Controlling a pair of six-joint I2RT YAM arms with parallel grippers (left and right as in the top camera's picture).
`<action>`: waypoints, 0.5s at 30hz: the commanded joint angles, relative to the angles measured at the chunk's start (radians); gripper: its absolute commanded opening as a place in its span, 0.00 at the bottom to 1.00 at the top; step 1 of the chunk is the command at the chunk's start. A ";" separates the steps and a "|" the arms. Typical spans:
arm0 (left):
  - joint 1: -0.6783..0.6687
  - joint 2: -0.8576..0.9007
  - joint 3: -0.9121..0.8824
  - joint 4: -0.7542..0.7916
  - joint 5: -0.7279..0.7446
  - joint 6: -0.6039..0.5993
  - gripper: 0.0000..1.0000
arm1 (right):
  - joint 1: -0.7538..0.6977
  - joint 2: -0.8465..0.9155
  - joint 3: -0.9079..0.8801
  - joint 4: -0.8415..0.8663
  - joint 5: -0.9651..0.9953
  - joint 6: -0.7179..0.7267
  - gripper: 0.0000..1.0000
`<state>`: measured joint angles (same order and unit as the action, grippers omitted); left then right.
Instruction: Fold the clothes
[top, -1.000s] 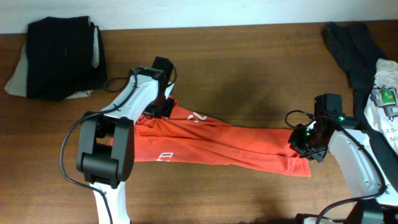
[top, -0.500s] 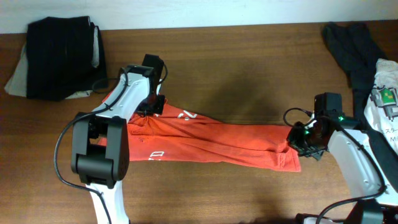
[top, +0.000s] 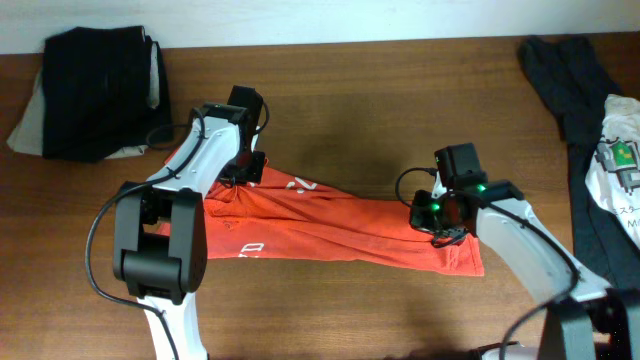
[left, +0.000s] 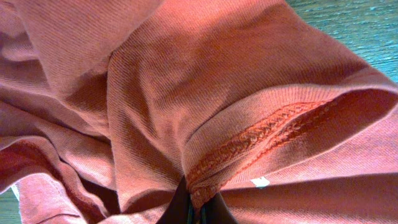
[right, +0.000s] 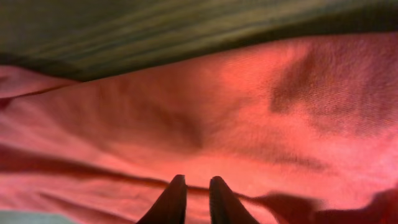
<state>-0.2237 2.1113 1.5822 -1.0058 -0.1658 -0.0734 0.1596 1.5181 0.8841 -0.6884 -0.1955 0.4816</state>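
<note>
The red-orange T-shirt (top: 340, 225) lies stretched in a long band across the middle of the wooden table, with white lettering showing near its left end. My left gripper (top: 250, 170) is shut on a stitched hem of the shirt; the hem fills the left wrist view (left: 249, 134), pinched in the jaws (left: 198, 208). My right gripper (top: 432, 222) is over the shirt's right part, its jaws (right: 198, 186) part open and empty above the red cloth (right: 249, 112). The shirt's right end (top: 470, 262) lies flat beyond it.
A folded dark stack (top: 100, 90) on a pale cloth sits at the back left. A loose dark grey garment (top: 560, 70) and a white garment (top: 620, 150) lie at the right edge. Bare wood (top: 380, 110) shows behind the shirt.
The shirt and left gripper shifted left and back earlier, then held still. My right gripper has now moved left along the shirt, away from its right end.
</note>
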 joint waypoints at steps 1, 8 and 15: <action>0.002 -0.034 0.020 -0.002 -0.015 -0.016 0.02 | 0.004 0.089 0.000 0.020 0.027 0.005 0.14; 0.005 -0.034 0.020 -0.002 -0.019 -0.016 0.02 | 0.002 0.169 0.000 -0.016 0.095 0.005 0.14; 0.027 -0.035 0.020 -0.049 -0.176 -0.073 0.01 | 0.002 0.172 0.000 -0.060 0.203 0.035 0.13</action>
<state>-0.2230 2.1113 1.5826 -1.0328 -0.2203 -0.0990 0.1604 1.6711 0.8898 -0.7303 -0.1158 0.4908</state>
